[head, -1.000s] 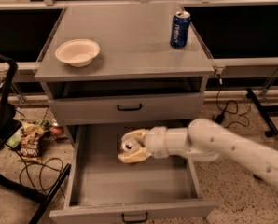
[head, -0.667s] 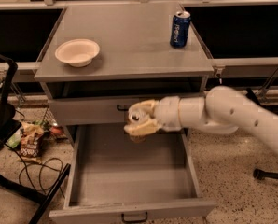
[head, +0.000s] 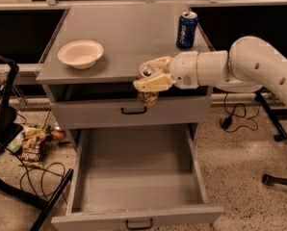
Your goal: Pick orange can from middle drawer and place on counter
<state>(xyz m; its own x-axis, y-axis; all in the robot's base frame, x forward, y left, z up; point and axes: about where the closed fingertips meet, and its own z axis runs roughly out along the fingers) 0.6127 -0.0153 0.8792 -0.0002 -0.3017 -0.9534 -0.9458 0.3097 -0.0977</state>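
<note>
Camera view, my pincer [head: 149,76]: clamped around the orange can [head: 147,98], just before the tabletop [head: 119,37] front edge.
Can's look: silver top, mottled orange-tan body, upright.
Middle drawer [head: 134,172]: open, below the can.

Speckled floor [head: 240,148], cables [head: 54,170] and snack bag [head: 32,150] at left, dark panels [head: 18,32] far; gripper [head: 150,79] clasps orange can [head: 147,98] mid-scene.

Counter [head: 129,37]: bowl [head: 80,53] at left, Pepsi can [head: 187,29] at rear right. Gripper [head: 150,79], clamped around the orange can [head: 148,96], is at the counter's front edge, above the open middle drawer [head: 138,177].
</note>
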